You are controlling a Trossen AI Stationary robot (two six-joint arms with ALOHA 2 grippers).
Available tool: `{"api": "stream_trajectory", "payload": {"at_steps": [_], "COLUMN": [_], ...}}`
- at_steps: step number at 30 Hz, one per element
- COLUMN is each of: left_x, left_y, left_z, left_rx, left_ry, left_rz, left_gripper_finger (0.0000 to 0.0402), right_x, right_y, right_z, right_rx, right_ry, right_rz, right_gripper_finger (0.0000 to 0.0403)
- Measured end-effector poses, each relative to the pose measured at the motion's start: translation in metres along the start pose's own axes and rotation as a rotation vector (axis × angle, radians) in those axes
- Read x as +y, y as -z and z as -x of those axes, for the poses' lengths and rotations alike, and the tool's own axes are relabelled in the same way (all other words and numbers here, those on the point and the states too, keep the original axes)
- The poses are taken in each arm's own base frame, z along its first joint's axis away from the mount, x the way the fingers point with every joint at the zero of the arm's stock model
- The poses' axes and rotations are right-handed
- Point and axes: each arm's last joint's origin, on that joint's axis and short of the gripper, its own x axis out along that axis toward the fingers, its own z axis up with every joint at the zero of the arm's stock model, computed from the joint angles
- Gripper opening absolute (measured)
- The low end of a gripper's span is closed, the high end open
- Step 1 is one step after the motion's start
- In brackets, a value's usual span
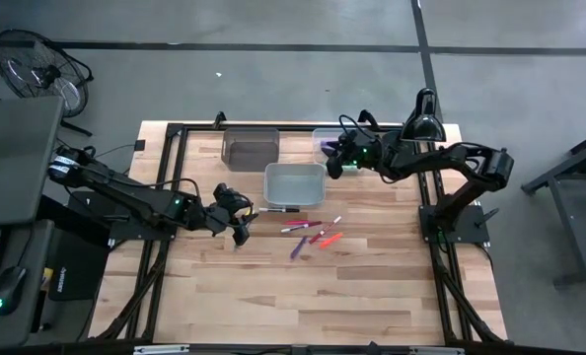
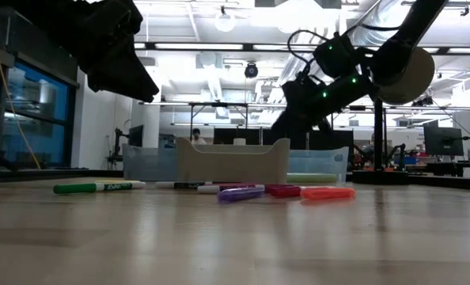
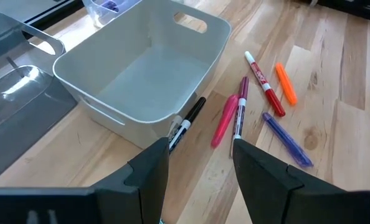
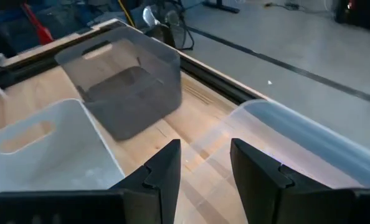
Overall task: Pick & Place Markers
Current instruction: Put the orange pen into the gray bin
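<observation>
Several markers (image 1: 311, 233) lie flat on the wooden table right of my left gripper: pink (image 3: 224, 119), purple-and-white (image 3: 240, 111), red (image 3: 264, 84), orange (image 3: 286, 83) and purple (image 3: 287, 139). A black-and-white marker (image 3: 189, 121) lies against the white bin (image 1: 294, 183). A green marker (image 2: 92, 188) shows in the low view. My left gripper (image 1: 237, 226) is open and empty, above the table left of the markers; its wrist view (image 3: 200, 152) shows the gap. My right gripper (image 1: 334, 159) is open and empty above the clear bin (image 1: 325, 141).
A dark grey bin (image 1: 251, 148) stands at the far side, left of the clear bin (image 4: 309, 140). The clear bin holds something purple (image 3: 108, 5). The white bin (image 3: 141, 74) has nothing in it. Bare wood lies toward the table's near edge.
</observation>
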Motion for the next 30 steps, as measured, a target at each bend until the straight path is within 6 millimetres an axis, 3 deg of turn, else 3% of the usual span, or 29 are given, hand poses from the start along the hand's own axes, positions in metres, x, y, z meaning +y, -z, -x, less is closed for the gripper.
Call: {"api": "stream_trajectory", "payload": {"at_steps": [15, 21, 30], "left_x": [-0.001, -0.001, -0.001], "left_y": [0.000, 0.000, 0.000], "left_z": [0.000, 0.000, 0.000], "left_rx": [0.014, 0.014, 0.021], "left_ry": [0.024, 0.024, 0.033], "left_rz": [0.004, 0.009, 0.009], "left_gripper_finger": [0.0175, 0.0175, 0.0175], "right_x": [0.055, 0.073, 0.090], "right_y": [-0.023, -0.020, -0.002], "right_z": [0.048, 0.064, 0.071], "right_rx": [-0.061, -0.030, 0.082], "right_ry": [-0.218, -0.308, -0.401], "right_rz": [0.321, 0.435, 0.509], "right_gripper_finger": [0.0129, 0.0129, 0.0129]}}
